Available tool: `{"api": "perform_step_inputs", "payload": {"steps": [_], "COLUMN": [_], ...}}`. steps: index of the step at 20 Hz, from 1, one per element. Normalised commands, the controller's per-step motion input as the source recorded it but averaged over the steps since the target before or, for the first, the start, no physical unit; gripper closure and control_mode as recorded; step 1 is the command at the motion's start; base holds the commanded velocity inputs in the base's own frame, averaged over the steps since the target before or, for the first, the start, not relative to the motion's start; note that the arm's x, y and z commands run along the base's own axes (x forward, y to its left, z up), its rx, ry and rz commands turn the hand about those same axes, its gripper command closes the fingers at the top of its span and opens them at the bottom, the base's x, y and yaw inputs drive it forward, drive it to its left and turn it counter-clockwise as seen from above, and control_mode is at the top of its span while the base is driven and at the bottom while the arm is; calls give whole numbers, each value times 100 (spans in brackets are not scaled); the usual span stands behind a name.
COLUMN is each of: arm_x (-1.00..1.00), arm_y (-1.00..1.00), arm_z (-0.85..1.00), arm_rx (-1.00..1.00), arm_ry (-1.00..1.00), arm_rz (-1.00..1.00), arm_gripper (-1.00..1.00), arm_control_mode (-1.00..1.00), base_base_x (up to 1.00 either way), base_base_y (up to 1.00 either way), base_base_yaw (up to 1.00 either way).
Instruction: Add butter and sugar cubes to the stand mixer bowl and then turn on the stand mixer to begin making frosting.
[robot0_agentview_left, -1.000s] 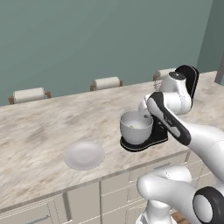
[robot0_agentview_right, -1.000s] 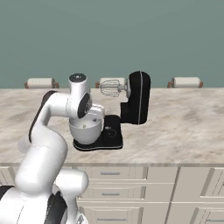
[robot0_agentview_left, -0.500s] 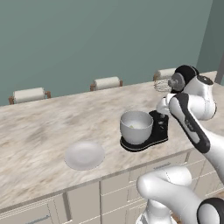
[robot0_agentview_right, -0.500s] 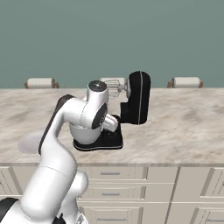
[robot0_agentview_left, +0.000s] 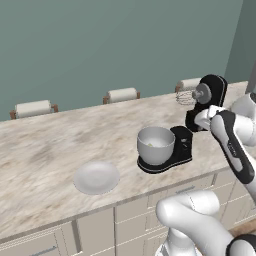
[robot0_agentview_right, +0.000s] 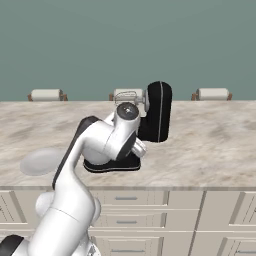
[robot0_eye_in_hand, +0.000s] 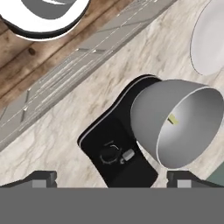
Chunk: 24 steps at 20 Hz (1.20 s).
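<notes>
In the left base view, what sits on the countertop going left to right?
Round flat white plate → deep silver-grey metal stand mixer bowl on the mixer's base → glossy black stand mixer column and tilted head, with the open gripper beside it.

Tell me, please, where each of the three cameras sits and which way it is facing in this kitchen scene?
Left base view: behind the arm, left; faces the counter with stand mixer, stand mixer bowl, plate; arm at right.
Right base view: behind, right; same counter; arm at lower left hides the bowl.
Hand view: on the hand, looks down at the mixer's knob; open claw tips at the bottom.
Shared: mixer and plate in all three.
</notes>
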Motion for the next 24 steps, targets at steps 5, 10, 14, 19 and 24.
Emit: {"api": "perform_step_inputs", "payload": {"steps": [5, 10, 14, 19, 24], "arm_x": [0, 0, 0, 0, 0], "arm_y": [-58, -45, -45, -48, -43], "arm_z": [8, 3, 8, 13, 12], "arm_rx": [12, 14, 15, 17, 15], "arm_ry": [-6, -1, 0, -2, -2], "arm_rz": [-5, -2, -1, -1, -2], "arm_gripper": [-100, -100, -100, -100, -100], "arm_control_mode": [-100, -100, -100, -100, -100], "base_base_x": [0, 0, 0, 0, 0], "base_base_y": [0, 0, 0, 0, 0], "base_base_yaw": [0, 0, 0, 0, 0]}}
